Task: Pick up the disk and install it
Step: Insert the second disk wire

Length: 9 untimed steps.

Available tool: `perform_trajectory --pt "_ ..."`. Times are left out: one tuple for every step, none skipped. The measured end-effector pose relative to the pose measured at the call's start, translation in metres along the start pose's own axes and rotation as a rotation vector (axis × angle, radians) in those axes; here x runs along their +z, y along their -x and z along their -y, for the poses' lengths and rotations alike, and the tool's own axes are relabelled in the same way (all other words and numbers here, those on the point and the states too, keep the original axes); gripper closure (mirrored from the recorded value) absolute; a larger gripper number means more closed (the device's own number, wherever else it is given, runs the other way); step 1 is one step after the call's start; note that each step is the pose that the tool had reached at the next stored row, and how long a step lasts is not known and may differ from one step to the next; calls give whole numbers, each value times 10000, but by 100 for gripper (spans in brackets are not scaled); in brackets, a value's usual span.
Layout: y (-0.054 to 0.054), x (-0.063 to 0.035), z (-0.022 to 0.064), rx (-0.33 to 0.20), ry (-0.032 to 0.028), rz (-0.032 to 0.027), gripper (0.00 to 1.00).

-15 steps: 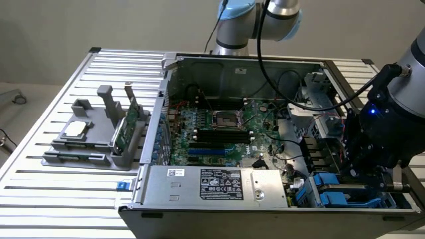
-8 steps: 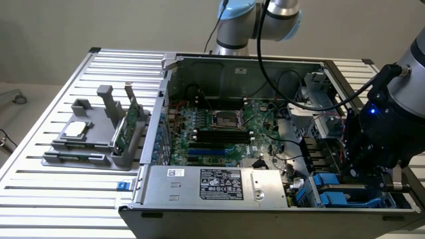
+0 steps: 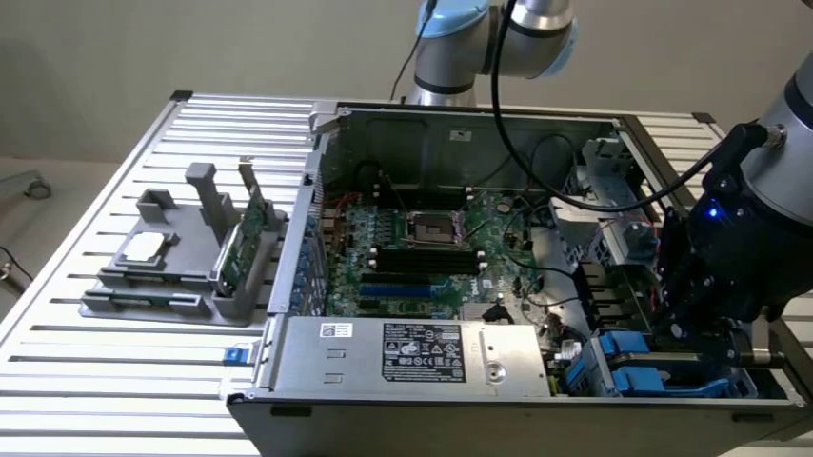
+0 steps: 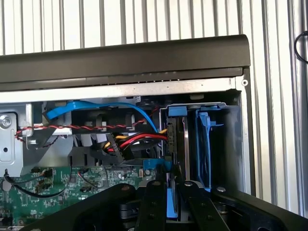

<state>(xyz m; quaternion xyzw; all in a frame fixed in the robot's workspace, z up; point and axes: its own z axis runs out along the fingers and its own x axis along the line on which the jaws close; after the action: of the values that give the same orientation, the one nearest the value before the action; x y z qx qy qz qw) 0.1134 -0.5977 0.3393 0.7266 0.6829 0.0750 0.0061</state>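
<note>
My jaws [image 4: 172, 204] were nearly closed, clamped on the disk [image 4: 174, 144] by its blue bracket. The disk stood on edge, partly down in the drive bay [image 3: 661, 367] at the corner of the open case [image 3: 508, 419], on the exterior view's right. In the wrist view, a second blue bracket [image 4: 204, 144] sat just beside it in the same bay. Red, yellow and blue cables [image 4: 130, 137] ran near the bay. The case lay on a slatted surface [image 3: 140, 381]. A grey fixture [image 3: 190, 262] holding a green card [image 3: 247, 243] stood well apart, on the exterior view's left.
</note>
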Motion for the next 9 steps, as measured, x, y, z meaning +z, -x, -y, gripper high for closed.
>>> perform_trajectory --pt "0 0 0 -4 8 0 84" --pt "0 0 0 -8 14 -1 84" --pt "0 0 0 -11 19 -1 84" --pt "0 -1 0 -15 23 -2 84" --pt "0 0 0 -17 27 -2 84" --pt "0 0 0 -20 31 -3 84" --pt "2 -1 0 -29 42 -4 84" --pt "5 -1 0 -35 49 -6 84" --pt "7 -1 0 -37 53 -6 84"
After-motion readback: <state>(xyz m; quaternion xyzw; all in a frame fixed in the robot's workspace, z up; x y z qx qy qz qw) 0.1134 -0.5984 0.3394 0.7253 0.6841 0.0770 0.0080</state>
